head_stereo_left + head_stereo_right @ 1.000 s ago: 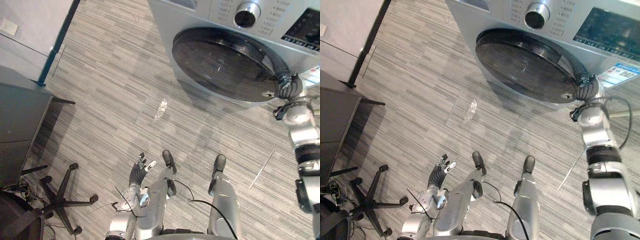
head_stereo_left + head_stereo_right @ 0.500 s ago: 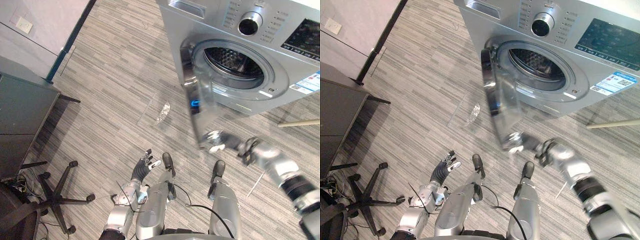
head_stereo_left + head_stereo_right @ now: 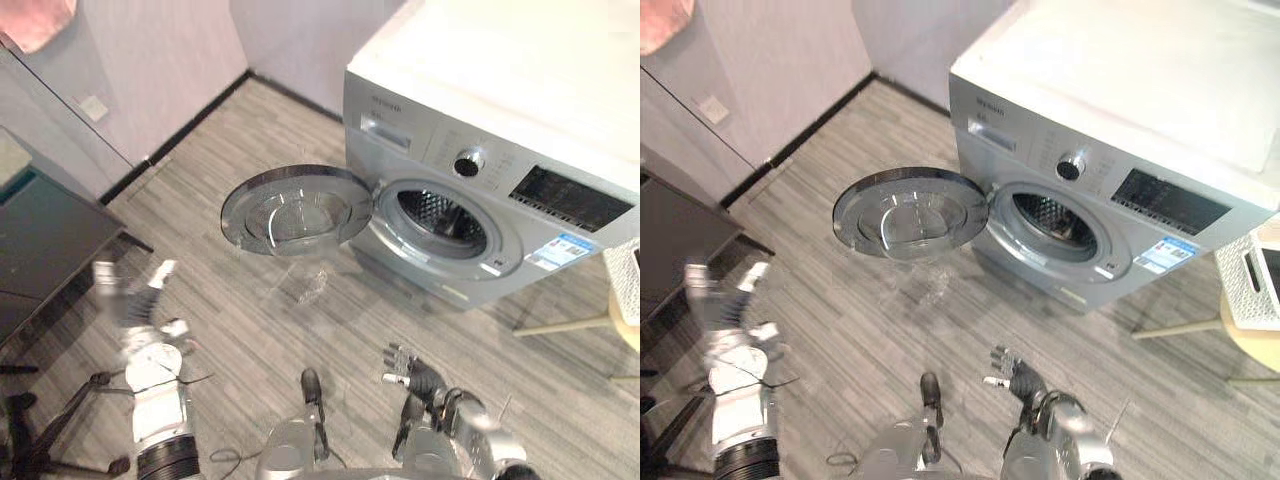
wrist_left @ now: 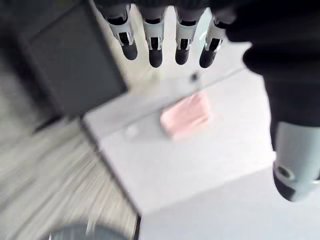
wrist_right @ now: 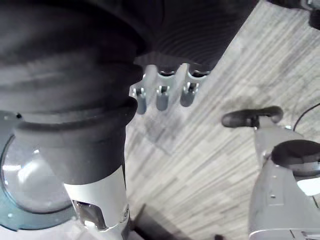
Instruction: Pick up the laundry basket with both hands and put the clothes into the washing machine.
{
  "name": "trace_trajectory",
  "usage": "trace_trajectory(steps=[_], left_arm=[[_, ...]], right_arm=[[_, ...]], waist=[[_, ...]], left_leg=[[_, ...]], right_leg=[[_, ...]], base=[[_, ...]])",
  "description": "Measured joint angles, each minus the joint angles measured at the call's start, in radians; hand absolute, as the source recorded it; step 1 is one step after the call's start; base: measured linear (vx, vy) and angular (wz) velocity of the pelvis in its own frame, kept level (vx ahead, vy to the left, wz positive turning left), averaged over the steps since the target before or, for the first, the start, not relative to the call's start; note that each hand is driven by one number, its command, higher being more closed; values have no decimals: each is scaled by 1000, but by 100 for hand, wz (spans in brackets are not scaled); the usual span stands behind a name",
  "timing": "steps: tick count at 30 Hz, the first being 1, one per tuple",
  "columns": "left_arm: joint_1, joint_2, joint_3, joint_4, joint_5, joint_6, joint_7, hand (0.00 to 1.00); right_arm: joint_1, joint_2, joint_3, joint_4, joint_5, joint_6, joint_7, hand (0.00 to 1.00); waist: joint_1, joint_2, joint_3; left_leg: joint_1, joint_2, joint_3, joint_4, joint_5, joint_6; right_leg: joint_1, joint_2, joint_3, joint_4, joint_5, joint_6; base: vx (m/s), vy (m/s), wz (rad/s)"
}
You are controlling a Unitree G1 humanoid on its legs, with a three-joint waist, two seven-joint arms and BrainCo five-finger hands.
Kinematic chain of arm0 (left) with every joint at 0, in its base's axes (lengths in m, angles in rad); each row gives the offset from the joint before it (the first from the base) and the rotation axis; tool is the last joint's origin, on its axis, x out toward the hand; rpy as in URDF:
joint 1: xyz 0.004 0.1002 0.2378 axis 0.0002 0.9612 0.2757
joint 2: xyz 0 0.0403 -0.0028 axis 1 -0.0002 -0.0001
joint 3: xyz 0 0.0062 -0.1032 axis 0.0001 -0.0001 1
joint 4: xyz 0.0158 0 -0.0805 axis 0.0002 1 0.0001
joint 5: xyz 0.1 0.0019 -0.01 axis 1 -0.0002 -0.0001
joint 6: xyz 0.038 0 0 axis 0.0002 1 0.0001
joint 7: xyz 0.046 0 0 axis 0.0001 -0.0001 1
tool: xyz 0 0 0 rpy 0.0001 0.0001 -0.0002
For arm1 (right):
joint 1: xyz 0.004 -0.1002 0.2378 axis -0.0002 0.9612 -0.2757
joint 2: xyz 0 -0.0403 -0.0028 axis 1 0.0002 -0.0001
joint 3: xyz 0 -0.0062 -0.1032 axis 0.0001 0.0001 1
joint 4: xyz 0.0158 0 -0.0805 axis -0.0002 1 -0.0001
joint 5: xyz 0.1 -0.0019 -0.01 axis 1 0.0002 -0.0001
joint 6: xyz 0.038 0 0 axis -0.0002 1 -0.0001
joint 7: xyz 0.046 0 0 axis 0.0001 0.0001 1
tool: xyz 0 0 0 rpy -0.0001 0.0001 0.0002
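Fingers [image 4: 155, 50] of our left hand [image 3: 132, 305] run straight in a row with the thumb set apart, and they hold nothing. We have this hand raised at the left, above the floor [image 3: 250, 330] and just beside the dark cabinet [image 3: 50, 240]. Fingers [image 5: 161, 96] of our right hand [image 3: 415, 372] are spread and loose, and they grip nothing either. That hand hangs low over the near part of the floor, in front of the washer [image 3: 500, 150] and apart from it.

Out from the hands, a clear scrap [image 3: 305, 285] lies on the floor between us and the washer, below the door [image 3: 295, 210]. The door is swung wide to the washer's left side, with its glass turned up towards us. The drum [image 3: 440, 222] mouth stands uncovered, and we cannot tell what is inside it. The washer stands at the far right of the floor, close to the wall.

The white latticed basket [image 3: 1247, 283] sits on a pale round table [image 3: 1240, 345], at its far edge, just right of the washer and well apart from both our hands. We cannot tell whether clothes are in it. A pink cloth [image 3: 35, 20] shows by the pale wall past the cabinet, and we cannot tell what it rests on
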Motion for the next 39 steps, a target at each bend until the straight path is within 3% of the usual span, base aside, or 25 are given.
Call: trace_trajectory(steps=[2, 4, 5, 7, 8, 10, 11, 12, 14, 15, 16, 17, 19, 20, 22, 27, 28, 31, 33, 39], left_arm=[[10, 1, -39, -76, 109, 5, 36, 0], [12, 21, -169, -96, 193, 2, 37, 0], [-5, 71, -361, -62, 213, -30, -29, 0], [-47, 110, -484, 6, 156, -70, -118, 0], [-100, 148, -596, 99, 66, -103, -215, 0], [-183, 203, -747, 258, -131, -125, -373, 0], [-254, 237, -876, 385, -324, -123, -480, 0], [-337, 252, -1013, 509, -485, -89, -578, 0], [-455, 246, -1166, 647, -624, -25, -684, 0], [-536, 211, -1251, 744, -705, 28, -748, 0], [-600, 149, -1269, 843, -742, 44, -773, 0], [-636, 106, -1262, 904, -748, 42, -768, 0], [-839, -30, -1179, 1185, -686, 32, -737, 0], [-893, -48, -1149, 1255, -656, 30, -722, 0], [-1089, -64, -964, 1431, -531, 51, -584, 0], [-1267, 4, -745, 1390, -432, 71, -352, 0], [-1294, 9, -698, 1362, -375, 93, -277, 0], [-1308, 38, -653, 1332, -361, 100, -236, 0], [-1307, 51, -595, 1291, -362, 97, -202, 0], [-1305, 97, -492, 1248, -363, 99, -126, 0]], right_arm=[[3, 14, 1, 43, -4, -3, -18, 0], [-13, 18, 17, 71, -17, -21, -31, 0], [-47, 18, 34, 79, -45, -39, -44, 0], [-76, 17, 45, 90, -65, -42, -46, 0], [-113, 16, 58, 102, -86, -41, -47, 0], [-165, 13, 72, 108, -117, -39, -46, 0], [-193, 7, 82, 110, -123, -37, -44, 0], [-239, -2, 100, 121, -134, -33, -43, 0], [-295, -11, 114, 133, -156, -31, -45, 0], [-334, -12, 115, 134, -160, -28, -58, 0], [-370, -8, 111, 122, -160, -25, -75, 0], [-378, -6, 99, 103, -159, -15, -91, 0], [-374, 9, 46, 17, -158, -12, -158, 0], [-371, 15, 47, -18, -158, -13, -174, 0], [-289, 62, 58, -291, -136, -43, -238, 0], [-51, 113, 168, -681, -38, -125, -281, 0], [23, 113, 176, -730, 3, -151, -284, 0], [50, 111, 168, -729, 61, -158, -285, 0], [92, 111, 138, -732, 101, -194, -284, 0], [174, 81, 133, -730, 75, -195, -283, 0]], waist=[[2, 0, -13], [3, 1, -24], [0, 1, -24], [-3, 1, -24], [-9, 0, -23], [-31, -4, -21], [-41, -9, -15], [-58, -21, 8], [-84, -38, 56], [-109, -54, 81], [-125, -65, 116], [-132, -68, 134], [-145, -84, 174], [-151, -93, 183], [-196, -127, 203], [-251, -171, 230], [-258, -182, 236], [-270, -186, 240], [-264, -186, 240], [-259, -176, 247]], left_leg=[[14, -1, -1, -2, 2, 3], [13, 0, -6, -2, 2, 2], [4, 2, -7, -3, -1, -2], [-10, 3, -7, -1, 0, -3], [-31, 5, -3, 5, 1, -3], [-76, 9, 7, 8, 8, 0], [-106, 11, 15, 9, 16, 8], [-128, 14, 24, 9, 22, 14], [-145, 15, 33, 8, 37, 23], [-170, 16, 42, 0, 47, 23], [-186, 16, 62, -11, 57, 30], [-196, 15, 69, -19, 62, 32], [-271, 16, 112, -19, 65, 35], [-287, 16, 124, -19, 65, 35], [-380, 27, 181, -20, 68, 39], [-538, 76, 228, -20, 84, 23], [-565, 96, 242, -20, 91, 13], [-575, 130, 265, -20, 93, 10], [-573, 146, 282, -20, 98, 3], [-594, 161, 256, -28, 90, -18]], right_leg=[[17, 0, -2, -8, 1, 1], [21, 0, -6, -15, 3, 3], [14, 3, -7, -19, 8, 2], [2, 4, -7, -20, 13, 4], [-22, 6, 0, -20, 20, 2], [-69, 9, 10, -21, 37, 0], [-106, 12, 23, -22, 47, -4], [-133, 15, 32, -23, 58, -8], [-152, 18, 40, -29, 75, -14], [-183, 22, 49, -44, 91, -15], [-204, 28, 63, -66, 115, -20], [-214, 30, 72, -82, 128, -21], [-290, 38, 110, -136, 184, -25], [-309, 41, 124, -150, 197, -27], [-420, 52, 174, -178, 235, -24], [-605, 92, 206, -178, 255, -29], [-640, 112, 216, -180, 269, -32], [-667, 145, 223, -180, 303, -22], [-677, 161, 222, -180, 314, -18], [-688, 174, 218, -182, 313, -19]], base=[[35, 12, 3], [6, 13, 5], [0, 0, 0], [-33, 16, -2], [-46, 12, -10], [-40, 8, -17], [-20, 5, -23], [-16, 4, -23], [-26, 4, -17], [-32, 3, -28], [-39, 3, -30], [-44, 3, -37], [-52, -1, -45], [-46, -19, -59], [-59, -34, -56], [-11, -17, -34], [60, -4, -32], [48, 15, -42], [14, 41, -31], [-25, 86, 3]])
